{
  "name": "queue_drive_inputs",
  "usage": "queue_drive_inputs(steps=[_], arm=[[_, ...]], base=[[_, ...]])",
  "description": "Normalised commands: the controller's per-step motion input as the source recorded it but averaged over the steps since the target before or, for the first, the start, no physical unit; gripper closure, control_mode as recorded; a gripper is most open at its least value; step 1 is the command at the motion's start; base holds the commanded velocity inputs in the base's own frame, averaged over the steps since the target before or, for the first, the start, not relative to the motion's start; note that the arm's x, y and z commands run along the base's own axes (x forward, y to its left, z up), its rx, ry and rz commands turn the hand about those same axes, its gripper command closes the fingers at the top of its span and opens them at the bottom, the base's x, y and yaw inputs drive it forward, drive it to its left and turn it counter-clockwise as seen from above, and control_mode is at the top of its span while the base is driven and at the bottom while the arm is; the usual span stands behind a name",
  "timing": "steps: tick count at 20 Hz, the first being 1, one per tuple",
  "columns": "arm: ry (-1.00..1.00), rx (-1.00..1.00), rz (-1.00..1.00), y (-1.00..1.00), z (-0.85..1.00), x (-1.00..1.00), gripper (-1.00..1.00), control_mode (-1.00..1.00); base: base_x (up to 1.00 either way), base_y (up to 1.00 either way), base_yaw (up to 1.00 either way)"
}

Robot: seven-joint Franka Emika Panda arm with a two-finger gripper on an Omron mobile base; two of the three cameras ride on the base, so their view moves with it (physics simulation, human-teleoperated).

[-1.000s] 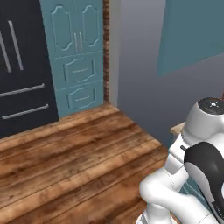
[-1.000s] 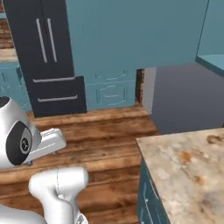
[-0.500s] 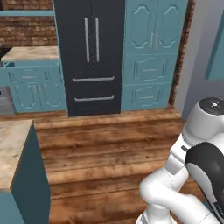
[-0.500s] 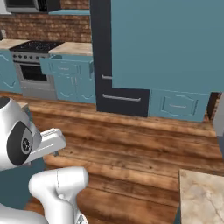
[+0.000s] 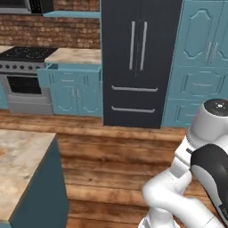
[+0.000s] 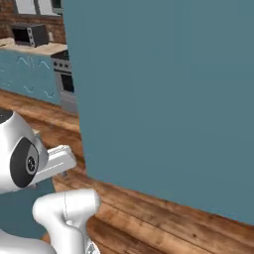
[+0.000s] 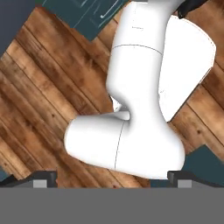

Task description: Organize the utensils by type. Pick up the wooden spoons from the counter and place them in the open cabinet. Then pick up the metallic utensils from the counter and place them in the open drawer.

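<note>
As the hand is hanging over the floor, fingers (image 7: 46, 178): we are holding them spread as wide as they go, pinching nothing.
Gripper (image 7: 112, 177): it is looking straight down at bare wood floor (image 7: 39, 87), with the arm folded in over the base. We judge this a carrying pose, meant to keep the reach short while the base is travelling.
Between the fingers: only floorboards are lying there, no spoon and no metal piece.
Utensils: we cannot tell where they are lying, and none is near the fingers.
Counter (image 5: 20, 160): a beige marbled corner is standing well apart from the fingers, off to the left of the base. Its visible part is carrying nothing.
Drawer (image 5: 67, 70): a teal front beside the stove (image 5: 24, 78) seems to be jutting out, far ahead of the fingers. We cannot tell whether it is the open one we need.
Fridge (image 5: 138, 62): it is standing straight ahead across the floor, far from the fingers, and we are not counting it as the cabinet.
Teal panel (image 6: 163, 99): it is looming close on the right side, so we are judging clearance there as the main risk.
Step in hand: we are judging the sorting as not yet begun, with the approach to the counter coming first.
</note>
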Motion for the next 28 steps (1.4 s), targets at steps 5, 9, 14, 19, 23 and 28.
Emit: queue_drive_inputs(steps=[5,9,14,19,23,28], arm=[[0.0,0.0,0.0,0.0,0.0,0.0,-1.0,1.0],[0.0,0.0,0.0,0.0,0.0,0.0,-1.0,1.0],[0.0,0.0,0.0,0.0,0.0,0.0,-1.0,1.0],[0.0,0.0,0.0,0.0,0.0,0.0,-1.0,1.0],[0.0,0.0,0.0,0.0,0.0,0.0,-1.0,1.0],[0.0,0.0,0.0,0.0,0.0,0.0,-1.0,1.0]], base=[[1.0,0.0,0.49],[1.0,0.0,0.53],[1.0,0.0,0.54],[1.0,-0.15,0.57],[1.0,-0.35,0.56],[1.0,-0.57,0.45]])
